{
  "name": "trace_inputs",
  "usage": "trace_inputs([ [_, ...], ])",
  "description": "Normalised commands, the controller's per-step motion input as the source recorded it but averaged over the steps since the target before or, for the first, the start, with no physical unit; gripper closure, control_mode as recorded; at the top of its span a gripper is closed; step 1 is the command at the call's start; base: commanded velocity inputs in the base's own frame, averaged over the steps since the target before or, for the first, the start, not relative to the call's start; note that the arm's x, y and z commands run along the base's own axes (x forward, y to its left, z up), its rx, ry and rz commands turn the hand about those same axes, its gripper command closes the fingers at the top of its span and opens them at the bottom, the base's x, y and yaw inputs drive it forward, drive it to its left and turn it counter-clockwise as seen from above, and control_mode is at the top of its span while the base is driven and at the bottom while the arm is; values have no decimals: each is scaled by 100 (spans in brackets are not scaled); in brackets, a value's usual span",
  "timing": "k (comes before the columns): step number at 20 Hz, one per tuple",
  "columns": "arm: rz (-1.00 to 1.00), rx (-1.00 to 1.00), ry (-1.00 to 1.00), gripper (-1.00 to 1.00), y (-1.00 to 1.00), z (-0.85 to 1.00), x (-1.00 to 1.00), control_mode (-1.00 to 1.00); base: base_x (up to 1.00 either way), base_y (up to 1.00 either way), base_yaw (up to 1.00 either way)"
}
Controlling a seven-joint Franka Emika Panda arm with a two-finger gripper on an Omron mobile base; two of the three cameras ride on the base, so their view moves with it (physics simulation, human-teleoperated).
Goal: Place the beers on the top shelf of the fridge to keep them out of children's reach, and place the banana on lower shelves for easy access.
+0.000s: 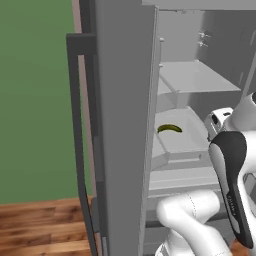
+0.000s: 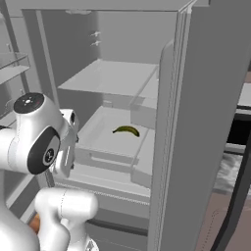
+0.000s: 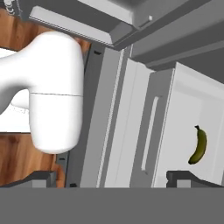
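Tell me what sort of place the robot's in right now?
Apparently a home kitchen: an open grey fridge with pale shelves, a banana on a lower shelf, and a wooden floor.

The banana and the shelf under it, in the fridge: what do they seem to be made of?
The banana looks like soft fruit with a matt peel: dark yellow-green, blackish at the ends, curved. The shelf it lies on looks like smooth moulded plastic, pale grey-white and matt, with a raised rim at the front; painted metal cannot be ruled out. The fridge door is flat grey with no shine, perhaps coated metal.
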Motion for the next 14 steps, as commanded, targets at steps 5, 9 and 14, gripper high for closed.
trace_inputs([
  [5, 0, 0, 0, -100, 0, 0, 0, 100, -65, 0, 0],
  [9, 0, 0, 0, -100, 0, 0, 0, 100, -86, 0, 0],
  [14, 0, 0, 0, -100, 0, 0, 0, 100, -76, -19, -6],
])
